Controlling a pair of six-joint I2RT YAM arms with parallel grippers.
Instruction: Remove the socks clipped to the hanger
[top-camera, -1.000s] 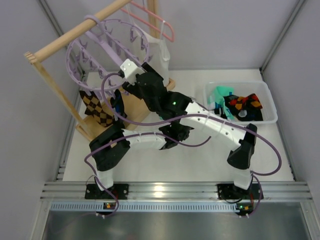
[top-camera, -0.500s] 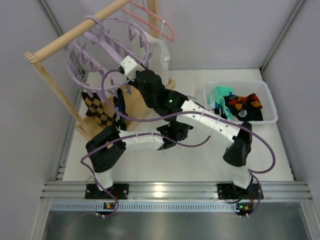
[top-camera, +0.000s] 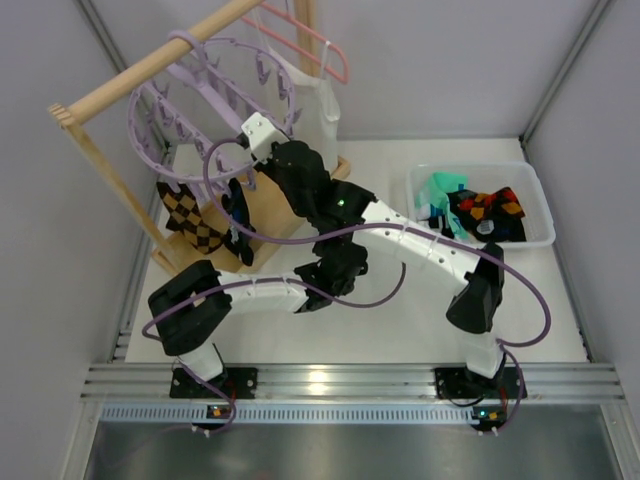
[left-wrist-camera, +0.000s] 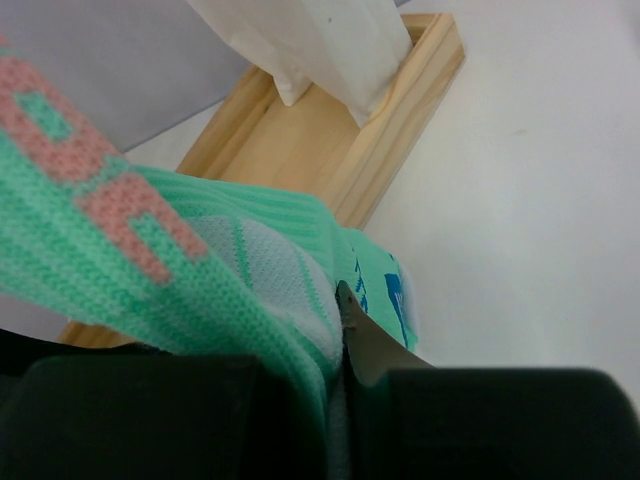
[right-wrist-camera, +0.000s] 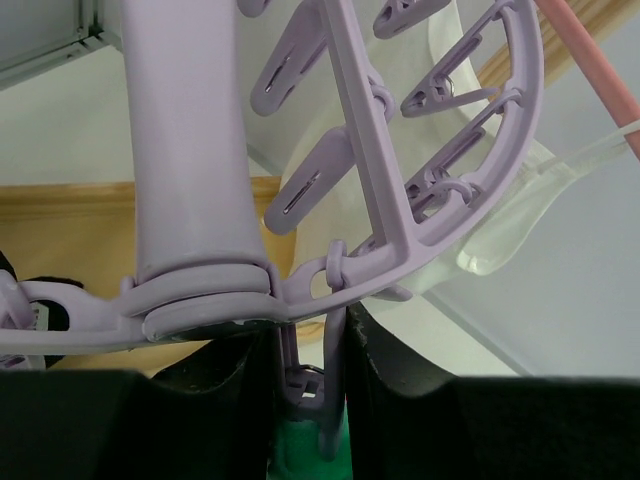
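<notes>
Left pincer (left-wrist-camera: 325, 350): clenched on the mint-green sock (left-wrist-camera: 200, 290).
Right pincer (right-wrist-camera: 312, 390): clenched on a clip (right-wrist-camera: 328, 418) of the hanger (top-camera: 150, 150).
Hanger: hung on the wooden rail (top-camera: 150, 65).
Brown checked sock (top-camera: 190, 215): under hanger's left rim.

Lavender hanger (right-wrist-camera: 190, 150), mint sock (left-wrist-camera: 120, 270), seemingly pink-lettered, brown-checked sock (top-camera: 190, 215)

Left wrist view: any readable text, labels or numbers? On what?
Pink knitted letters on the mint-green sock: cropped by the frame edge, so no word can be read.
Blue marks on the same sock: too blurred to read.
No other text in this view.
</notes>
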